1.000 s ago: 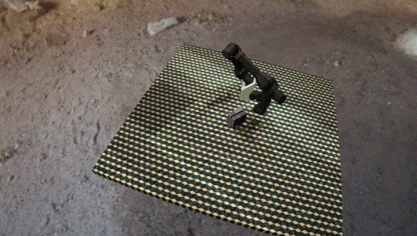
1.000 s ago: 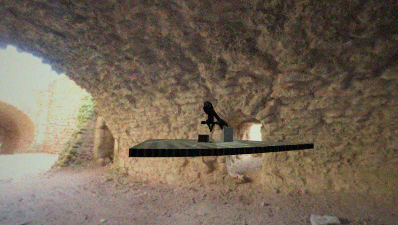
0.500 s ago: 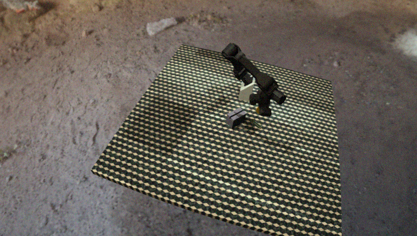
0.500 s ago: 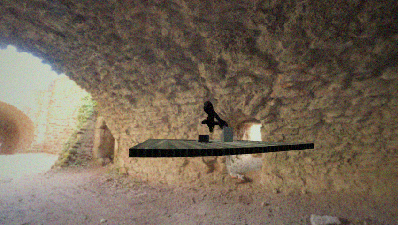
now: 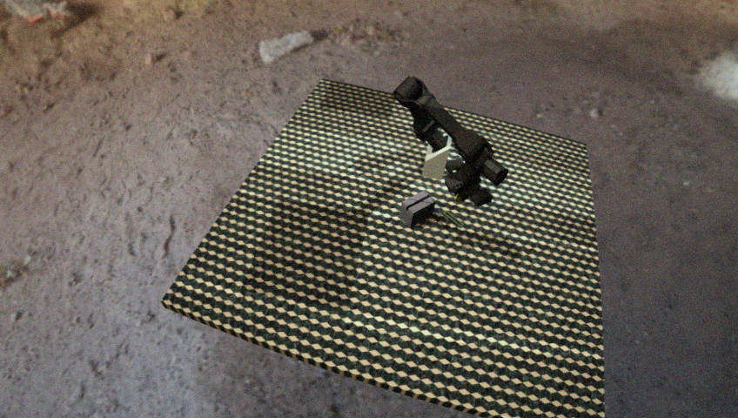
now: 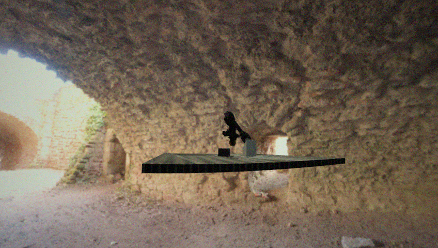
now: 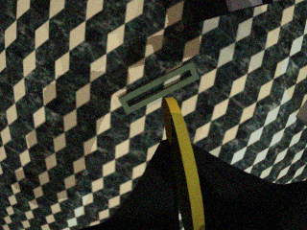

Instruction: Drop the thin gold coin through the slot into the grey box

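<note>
My gripper is shut on the gold coin, which shows edge-on in the wrist view and sticks out past the fingertips. The coin is raised above the mat. The dark-green holder lies beyond the coin's tip in the wrist view, with its groove empty. The coin's edge is at an angle to that groove. The grey box stands just left of the holder in the top view, its dark slot running along the lid. Only a part of the box shows at the wrist view's top edge.
A pale block stands by the arm, behind the grey box in the top view. The patterned table top carries everything. The arm's shadow falls across it.
</note>
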`<state>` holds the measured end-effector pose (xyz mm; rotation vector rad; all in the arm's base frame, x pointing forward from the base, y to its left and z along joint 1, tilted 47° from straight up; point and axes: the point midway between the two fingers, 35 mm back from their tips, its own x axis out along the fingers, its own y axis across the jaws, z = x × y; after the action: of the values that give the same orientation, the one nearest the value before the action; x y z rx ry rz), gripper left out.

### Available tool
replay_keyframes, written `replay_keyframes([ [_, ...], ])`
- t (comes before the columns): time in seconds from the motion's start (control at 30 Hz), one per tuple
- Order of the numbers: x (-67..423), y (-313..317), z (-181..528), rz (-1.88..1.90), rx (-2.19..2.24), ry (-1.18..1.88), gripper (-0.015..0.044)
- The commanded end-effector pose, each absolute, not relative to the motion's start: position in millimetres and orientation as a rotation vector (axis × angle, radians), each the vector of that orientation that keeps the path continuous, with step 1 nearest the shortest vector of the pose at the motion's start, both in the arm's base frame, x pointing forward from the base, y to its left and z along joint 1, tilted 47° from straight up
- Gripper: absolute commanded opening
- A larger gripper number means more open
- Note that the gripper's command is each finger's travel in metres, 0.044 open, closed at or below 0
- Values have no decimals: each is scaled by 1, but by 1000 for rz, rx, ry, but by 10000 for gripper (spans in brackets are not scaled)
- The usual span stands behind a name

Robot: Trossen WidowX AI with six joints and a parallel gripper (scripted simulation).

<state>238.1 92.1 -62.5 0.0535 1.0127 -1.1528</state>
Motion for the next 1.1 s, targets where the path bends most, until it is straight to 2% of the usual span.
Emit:
replay_keyframes([
  [0.0, 237, 93, -63, -1088, -47, 1088, 0],
  [1.07, 256, 54, -16, -1052, -83, 1121, 0],
])
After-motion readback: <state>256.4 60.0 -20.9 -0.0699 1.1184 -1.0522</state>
